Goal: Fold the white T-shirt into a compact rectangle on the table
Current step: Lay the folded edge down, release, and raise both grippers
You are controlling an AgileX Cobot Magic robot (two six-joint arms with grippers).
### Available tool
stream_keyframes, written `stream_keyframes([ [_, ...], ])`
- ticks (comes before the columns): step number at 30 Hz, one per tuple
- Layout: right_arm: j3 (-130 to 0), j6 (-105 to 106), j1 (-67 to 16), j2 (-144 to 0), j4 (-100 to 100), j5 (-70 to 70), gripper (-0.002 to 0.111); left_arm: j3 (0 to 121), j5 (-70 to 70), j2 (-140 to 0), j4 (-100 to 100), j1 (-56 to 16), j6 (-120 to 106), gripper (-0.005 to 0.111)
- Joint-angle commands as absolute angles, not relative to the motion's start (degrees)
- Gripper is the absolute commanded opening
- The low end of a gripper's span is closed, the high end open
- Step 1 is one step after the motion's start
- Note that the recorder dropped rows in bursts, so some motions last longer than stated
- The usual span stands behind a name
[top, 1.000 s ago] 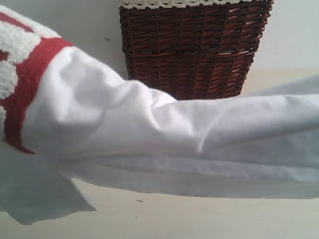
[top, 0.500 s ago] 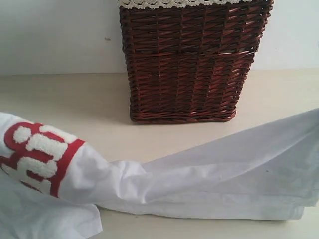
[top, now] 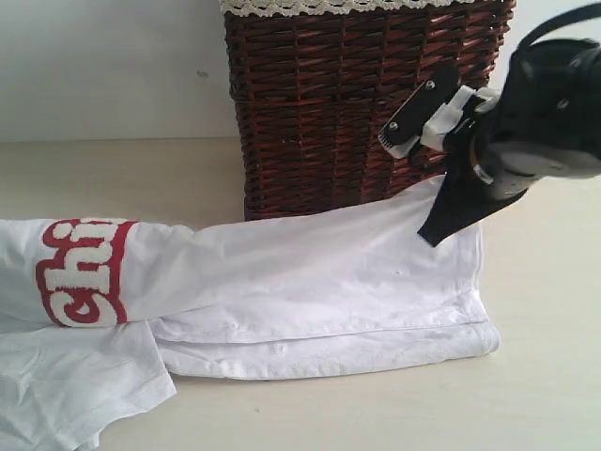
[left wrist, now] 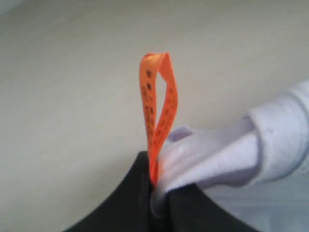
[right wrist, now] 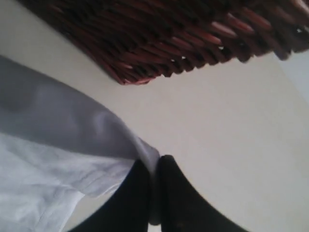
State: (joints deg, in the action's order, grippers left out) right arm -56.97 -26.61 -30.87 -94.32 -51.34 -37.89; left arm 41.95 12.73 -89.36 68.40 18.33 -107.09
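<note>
Exterior view: the white T-shirt [top: 310,282] lies on the table [top: 545,385] across the lower half of the frame, stretched from the left edge to right of centre. It is doubled over lengthwise (stacked hem edges show along its lower right side). The red-edged fuzzy lettering [top: 83,272] sits at the left, turned sideways, and a loose flap of cloth spreads into the lower left corner. The shirt's upper edge runs just in front of the dark wicker basket [top: 338,113]; contact with the base cannot be told.

At middle right, the right gripper [top: 432,233] has its black fingers pressed together on the shirt's upper right corner, which is raised a little off the table. The right wrist view agrees: jaws closed, with a thin fold of white cloth pinched between them.

The left gripper [left wrist: 155,203] shows in the left wrist view only. Its jaws are closed on a bunched fold of white fabric, and the orange neck tag [left wrist: 158,111] stands up as a loop from the pinch.
</note>
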Motion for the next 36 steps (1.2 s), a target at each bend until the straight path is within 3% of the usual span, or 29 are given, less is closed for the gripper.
stream_keyframes([
  [1, -57.0, -31.2, -30.6, -98.8, -58.1, -34.3, 0.016, 47.5, 16.0, -96.2, 81.2, 18.2, -110.0, 0.012],
  [5, -57.0, -33.0, -30.6, -99.0, -61.4, -34.3, 0.043, 48.9, 16.7, -97.5, 81.8, 18.2, -110.0, 0.043],
  [6, -57.0, -34.6, -30.6, -98.7, -62.7, -34.4, 0.050, 49.1, 16.1, -97.5, 81.8, 18.2, -110.8, 0.057],
  [8, -57.1, -38.5, -30.6, -97.8, -65.1, -35.8, 0.056, 49.4, 15.1, -97.4, 81.8, 18.2, -110.5, 0.077],
  [10, -57.1, -42.0, -30.6, -96.3, -67.9, -38.1, 0.056, 49.4, 14.1, -96.6, 83.4, 18.2, -108.5, 0.088],
  [14, -57.1, -44.2, -30.6, -92.2, -69.2, -40.9, 0.056, 49.4, 14.6, -95.0, 84.0, 18.2, -103.6, 0.085],
  [17, -57.1, -42.8, -30.6, -88.2, -64.0, -39.2, 0.054, 49.4, 21.7, -93.5, 83.2, 18.2, -99.3, 0.076],
  [19, -57.1, -35.8, -30.6, -86.0, -56.6, -36.3, 0.047, 49.4, 28.6, -92.4, 82.6, 18.2, -97.1, 0.066],
  [21, -57.1, -26.2, -30.6, -84.4, -47.0, -35.3, 0.032, 49.4, 37.8, -91.4, 80.5, 18.2, -94.8, 0.050],
  [25, -57.1, -6.9, -30.6, -83.7, -28.1, -36.7, 0.000, 49.4, 56.1, -91.4, 69.5, 17.7, -86.8, 0.008],
  [26, -57.1, -4.6, -30.6, -83.7, -25.4, -37.4, 0.000, 49.4, 58.7, -91.4, 64.5, 16.6, -85.1, 0.000],
  [30, -57.1, -4.2, -30.6, -83.5, -22.6, -40.1, 0.000, 47.2, 59.1, -91.4, 50.8, 5.8, -79.2, 0.007],
  [36, -57.1, -4.2, -30.6, -82.2, -21.8, -41.2, 0.000, 43.3, 45.6, -91.4, 28.8, -12.9, -61.6, 0.064],
])
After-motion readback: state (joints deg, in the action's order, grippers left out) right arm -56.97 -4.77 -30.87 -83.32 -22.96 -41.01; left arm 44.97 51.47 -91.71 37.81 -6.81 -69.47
